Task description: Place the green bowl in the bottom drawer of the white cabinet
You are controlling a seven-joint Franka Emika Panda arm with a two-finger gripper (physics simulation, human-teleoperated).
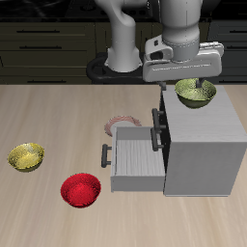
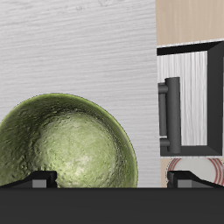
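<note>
Bottom drawer (image 1: 132,160) stood pulled open, empty. End effector (image 1: 196,85) was open over the green bowl (image 1: 196,93) on the white cabinet (image 1: 205,145); grasping it and moving it into the drawer remained.

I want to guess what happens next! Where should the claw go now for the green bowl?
Probably down to the bowl's rim to grasp it, then up and out over the bottom drawer. The claw is open, and the green bowl rests on the white cabinet top, not in the drawer, which is already pulled open and looks empty.
</note>
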